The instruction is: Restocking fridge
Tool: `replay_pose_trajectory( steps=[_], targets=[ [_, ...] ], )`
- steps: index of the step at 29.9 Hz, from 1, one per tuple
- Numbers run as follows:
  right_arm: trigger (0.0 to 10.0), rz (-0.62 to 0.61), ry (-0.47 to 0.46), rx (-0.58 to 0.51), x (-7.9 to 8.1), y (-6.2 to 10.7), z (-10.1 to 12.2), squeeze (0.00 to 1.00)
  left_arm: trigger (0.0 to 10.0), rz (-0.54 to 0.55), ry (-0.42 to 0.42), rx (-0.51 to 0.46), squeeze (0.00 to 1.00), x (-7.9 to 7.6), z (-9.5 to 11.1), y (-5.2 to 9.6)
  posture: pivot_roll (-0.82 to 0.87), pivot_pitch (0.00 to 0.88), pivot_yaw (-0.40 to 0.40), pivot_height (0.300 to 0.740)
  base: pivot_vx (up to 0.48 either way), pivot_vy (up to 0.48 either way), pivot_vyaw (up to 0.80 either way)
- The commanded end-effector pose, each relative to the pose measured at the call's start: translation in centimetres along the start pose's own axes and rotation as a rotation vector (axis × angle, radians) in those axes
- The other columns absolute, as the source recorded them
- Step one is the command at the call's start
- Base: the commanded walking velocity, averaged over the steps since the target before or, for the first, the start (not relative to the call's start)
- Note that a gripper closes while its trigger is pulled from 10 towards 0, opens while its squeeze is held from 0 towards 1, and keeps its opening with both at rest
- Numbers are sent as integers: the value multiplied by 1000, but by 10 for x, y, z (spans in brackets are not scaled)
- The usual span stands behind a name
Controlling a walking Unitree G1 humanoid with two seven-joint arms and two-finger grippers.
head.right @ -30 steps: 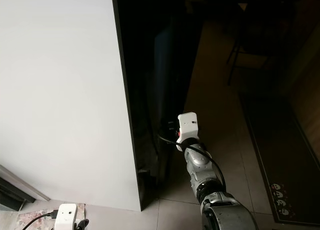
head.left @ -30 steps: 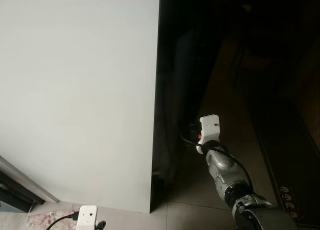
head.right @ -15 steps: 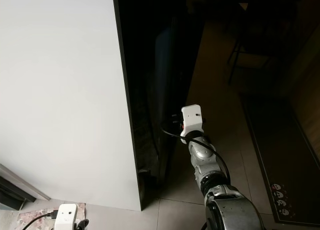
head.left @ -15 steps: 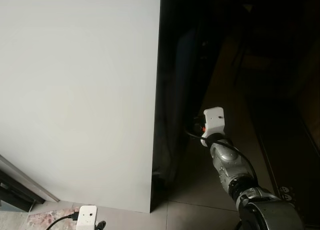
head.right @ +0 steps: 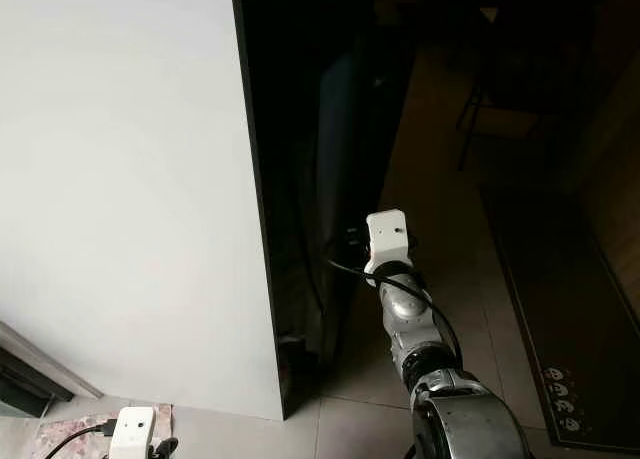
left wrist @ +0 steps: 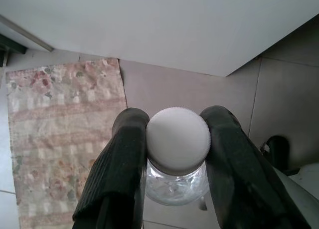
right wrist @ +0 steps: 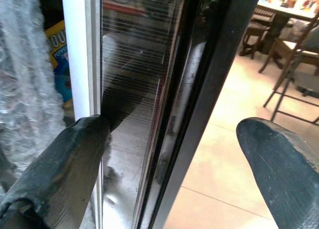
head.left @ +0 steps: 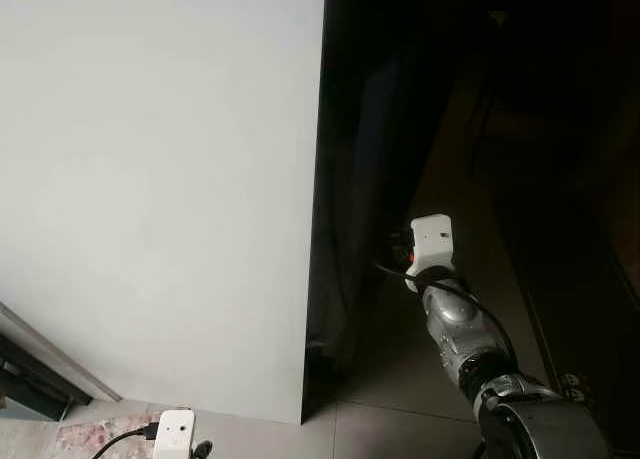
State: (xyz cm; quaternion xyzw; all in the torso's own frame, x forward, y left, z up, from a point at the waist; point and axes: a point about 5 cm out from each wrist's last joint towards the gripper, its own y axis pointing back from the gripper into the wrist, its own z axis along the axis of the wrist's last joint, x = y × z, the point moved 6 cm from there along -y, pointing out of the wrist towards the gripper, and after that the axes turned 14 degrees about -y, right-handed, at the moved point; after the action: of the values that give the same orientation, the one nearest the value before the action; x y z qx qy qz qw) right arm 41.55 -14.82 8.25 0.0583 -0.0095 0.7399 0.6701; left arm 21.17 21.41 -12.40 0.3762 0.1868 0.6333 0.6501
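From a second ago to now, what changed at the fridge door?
The right pincer, at the dark fridge door's edge, drifted slightly up and to the robot's right along it; its fingers are spread, one finger against the door. Nothing was grasped or released there. The left pincer holds the white-lidded glass jar; its wrist camera sits as before.

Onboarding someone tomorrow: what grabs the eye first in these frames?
The right gripper, open, straddles the dark fridge door edge, one finger against its glass. The left gripper clamps a clear jar by its white lid, low over a floral rug.
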Motion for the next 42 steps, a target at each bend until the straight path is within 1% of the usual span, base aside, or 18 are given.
replay_pose_trajectory(
  steps=[1,3,7,9,10,11,13,18,19,20,22,25,27,28,32,35,39,42],
  targets=[
    [10000,-132,-2,-46,-37,4,10,0,10000,0,-8,38,0,0,-10,2,53,41,-35,740,0,0,0],
    [10000,-161,11,-38,-45,7,7,0,10000,0,-6,38,0,0,-10,2,53,41,-35,740,0,0,0],
    [10000,-282,22,-17,-77,22,-3,0,10000,1,-7,36,0,0,-9,2,45,41,-36,740,0,0,0],
    [10000,-294,18,-16,-80,24,-4,0,10000,2,-7,36,0,0,-9,2,46,41,-37,740,0,0,0],
    [10000,-322,9,-12,-87,28,-7,0,10000,4,-5,36,0,0,-9,2,46,41,-37,740,0,0,0],
    [10000,-404,-12,12,-106,42,-20,0,10000,7,-3,38,0,2,-10,2,39,41,-37,740,0,0,0],
    [10000,-479,-31,44,-122,58,-34,0,10000,8,-3,41,0,2,-11,2,38,42,-38,740,0,0,0],
    [10000,-531,-35,101,-133,76,-54,0,10000,8,-2,41,0,2,-11,2,38,42,-38,740,0,0,0],
    [10000,-565,-47,162,-139,90,-72,0,10000,7,-3,42,0,2,-11,2,33,40,-40,740,0,0,0],
    [10000,-573,-50,176,-140,93,-76,0,10000,7,-3,42,0,2,-11,2,33,40,-40,740,0,0,0],
    [10000,-571,-66,237,-139,101,-91,0,10000,7,-4,42,0,2,-10,2,33,39,-40,740,0,0,0],
    [10000,-528,-77,345,-128,110,-115,0,10000,11,3,46,0,3,-11,2,32,38,-39,740,0,0,0],
    [10000,-470,-104,431,-113,115,-134,0,10000,35,58,61,0,7,-14,2,32,38,-39,740,0,0,0],
    [10000,-428,-105,516,-101,123,-151,0,10000,44,70,70,0,10,-16,3,30,37,-37,740,0,0,0],
    [10000,-372,-111,628,-83,137,-174,0,10000,45,63,87,0,10,-20,4,33,38,-36,740,0,0,0],
    [10000,-269,-70,797,-63,165,-205,0,10000,62,62,109,0,14,-26,5,45,38,-35,740,0,0,0],
    [10000,-265,-54,838,-64,175,-212,0,10000,64,67,116,0,15,-27,6,54,40,-34,740,0,0,0],
    [10000,-350,-130,869,-70,190,-220,0,10000,62,64,123,0,16,-30,7,50,44,-27,740,0,0,0]
  ],
)
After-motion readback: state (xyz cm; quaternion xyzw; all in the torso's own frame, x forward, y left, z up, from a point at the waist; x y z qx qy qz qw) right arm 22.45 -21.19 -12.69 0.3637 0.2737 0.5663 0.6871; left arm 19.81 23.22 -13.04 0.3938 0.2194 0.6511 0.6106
